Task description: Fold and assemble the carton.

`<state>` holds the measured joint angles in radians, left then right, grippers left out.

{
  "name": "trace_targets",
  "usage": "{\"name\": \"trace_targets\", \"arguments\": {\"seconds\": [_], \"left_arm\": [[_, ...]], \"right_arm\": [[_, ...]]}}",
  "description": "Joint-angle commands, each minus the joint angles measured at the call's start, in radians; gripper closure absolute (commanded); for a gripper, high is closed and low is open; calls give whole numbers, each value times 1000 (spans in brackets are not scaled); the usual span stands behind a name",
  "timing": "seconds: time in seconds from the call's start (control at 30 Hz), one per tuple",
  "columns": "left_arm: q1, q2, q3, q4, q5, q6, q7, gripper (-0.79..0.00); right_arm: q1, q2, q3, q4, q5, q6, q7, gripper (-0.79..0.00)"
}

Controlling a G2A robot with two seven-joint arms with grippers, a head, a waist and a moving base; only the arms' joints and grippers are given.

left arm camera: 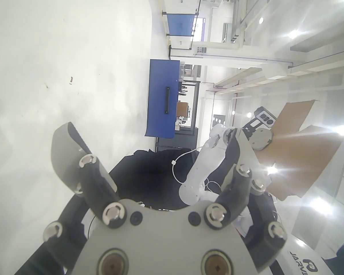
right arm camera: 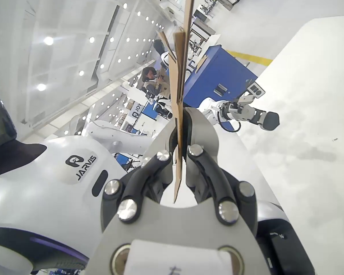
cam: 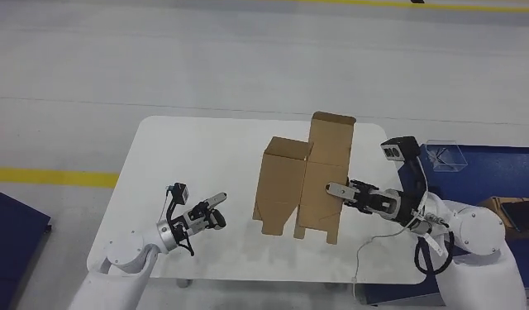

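A flattened brown carton (cam: 302,182) is held roughly level over the middle of the white table (cam: 190,157), its flaps at the near side. My right gripper (cam: 335,188) is shut on the carton's right-hand edge. In the right wrist view the cardboard (right arm camera: 179,87) runs edge-on between the closed fingers (right arm camera: 202,133). My left gripper (cam: 218,211) hovers low over the table's front left, apart from the carton, open with nothing in it. The left wrist view shows its spread fingers (left arm camera: 71,144) and, farther off, the carton (left arm camera: 301,155).
A clear plastic box (cam: 446,155) sits on a blue surface (cam: 488,174) just off the table's right edge. The table's left half and back are bare. A yellow floor line (cam: 58,176) runs to the left.
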<state>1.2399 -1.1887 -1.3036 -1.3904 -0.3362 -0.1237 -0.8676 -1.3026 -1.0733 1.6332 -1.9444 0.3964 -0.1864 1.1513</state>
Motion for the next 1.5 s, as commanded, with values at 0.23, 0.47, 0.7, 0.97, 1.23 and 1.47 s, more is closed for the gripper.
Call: {"name": "trace_targets", "arguments": {"seconds": [0.23, 0.47, 0.7, 0.97, 1.23, 1.47], "left_arm": [[0, 0, 0, 0, 0, 0, 0, -785], [0, 0, 0, 0, 0, 0, 0, -785], [0, 0, 0, 0, 0, 0, 0, -785], [0, 0, 0, 0, 0, 0, 0, -785], [0, 0, 0, 0, 0, 0, 0, -785], [0, 0, 0, 0, 0, 0, 0, -785]], "right_arm": [[-5, -1, -10, 12, 47, 42, -24, 0], [51, -1, -26, 184, 602, 463, 150, 0], [100, 13, -223, 263, 1159, 879, -23, 0], [104, 35, -424, 340, 1897, 1199, -344, 0], [174, 100, -475, 380, 1918, 1199, -344, 0], [123, 117, -275, 382, 1175, 765, -14, 0]]}}
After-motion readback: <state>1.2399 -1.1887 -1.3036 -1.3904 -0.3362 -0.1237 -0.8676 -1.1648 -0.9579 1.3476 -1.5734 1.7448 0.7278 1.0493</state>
